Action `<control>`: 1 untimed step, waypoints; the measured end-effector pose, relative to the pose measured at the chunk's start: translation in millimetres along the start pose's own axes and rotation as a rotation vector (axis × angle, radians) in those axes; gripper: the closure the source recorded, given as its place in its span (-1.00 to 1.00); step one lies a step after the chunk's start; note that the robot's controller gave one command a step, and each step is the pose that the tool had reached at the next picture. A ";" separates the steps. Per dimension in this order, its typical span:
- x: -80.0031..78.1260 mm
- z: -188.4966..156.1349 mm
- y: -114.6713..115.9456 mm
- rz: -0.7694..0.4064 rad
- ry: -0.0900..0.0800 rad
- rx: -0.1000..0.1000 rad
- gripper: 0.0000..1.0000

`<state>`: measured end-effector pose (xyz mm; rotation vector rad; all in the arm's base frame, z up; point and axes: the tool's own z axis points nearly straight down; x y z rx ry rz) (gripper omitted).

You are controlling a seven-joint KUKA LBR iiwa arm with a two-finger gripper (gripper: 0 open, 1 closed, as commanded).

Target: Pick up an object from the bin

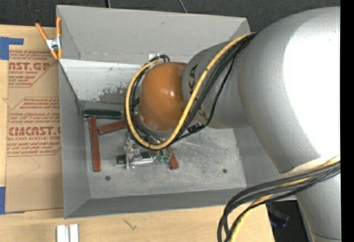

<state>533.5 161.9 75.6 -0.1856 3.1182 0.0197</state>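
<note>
My gripper [134, 156] reaches down into the lower middle of the bin, under the orange wrist cover, close above the floor. A long red-brown strip [95, 145] lies upright along the left side of the bin, a little left of the gripper. A second red-brown strip [114, 127] runs slanted from its top end towards the gripper. A short red-brown piece [173, 161] pokes out just right of the gripper. Nothing shows as held.
A dark flat bar [102, 110] lies along the foot of the back wall, above the strips. The arm and its cables cover the middle and right of the bin. Bare floor shows at the front and the right.
</note>
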 end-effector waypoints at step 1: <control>2.4 -191.0 6.5 0.071 0.009 0.009 1.00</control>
